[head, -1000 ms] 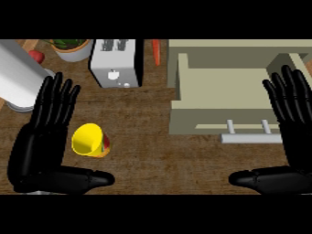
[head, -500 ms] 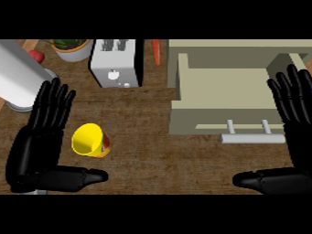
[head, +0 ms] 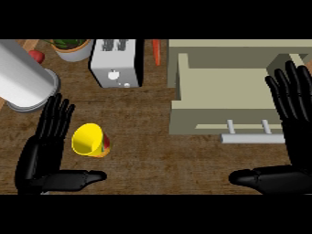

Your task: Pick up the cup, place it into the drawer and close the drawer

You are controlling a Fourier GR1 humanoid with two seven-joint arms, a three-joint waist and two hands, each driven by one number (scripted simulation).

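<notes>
Left robot hand (head: 47, 153): fingers straight and apart, thumb out, holding nothing; it has drawn back and inward since a second ago. Yellow cup (head: 89, 140): upright on the brown surface (head: 145, 137), just right of that palm, now within the thumb's span; grasp judged imminent. Right robot hand (head: 300, 132): spread, resting, over the open drawer (head: 212, 98) and handle (head: 253, 137).
</notes>
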